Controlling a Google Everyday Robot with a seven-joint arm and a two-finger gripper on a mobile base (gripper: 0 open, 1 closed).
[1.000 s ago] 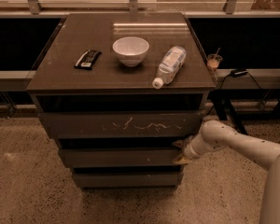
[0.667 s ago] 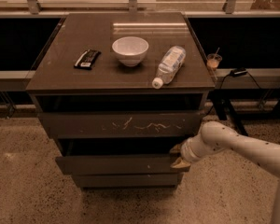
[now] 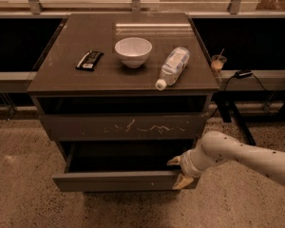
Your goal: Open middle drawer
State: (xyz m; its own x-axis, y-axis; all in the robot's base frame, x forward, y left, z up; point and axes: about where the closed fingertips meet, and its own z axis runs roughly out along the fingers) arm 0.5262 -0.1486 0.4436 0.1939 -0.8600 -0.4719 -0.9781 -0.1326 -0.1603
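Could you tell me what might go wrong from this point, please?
The gripper sits at the right end of the middle drawer, so an off-centre pull may skew and jam it. The drawer stands well out; further pulling might bring it off its runners. A jolt could roll the bottle, lying on its side on top, off the edge.

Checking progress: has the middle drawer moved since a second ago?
Yes: middle drawer slid forward past the scratched drawer above, gripper open at its right end.
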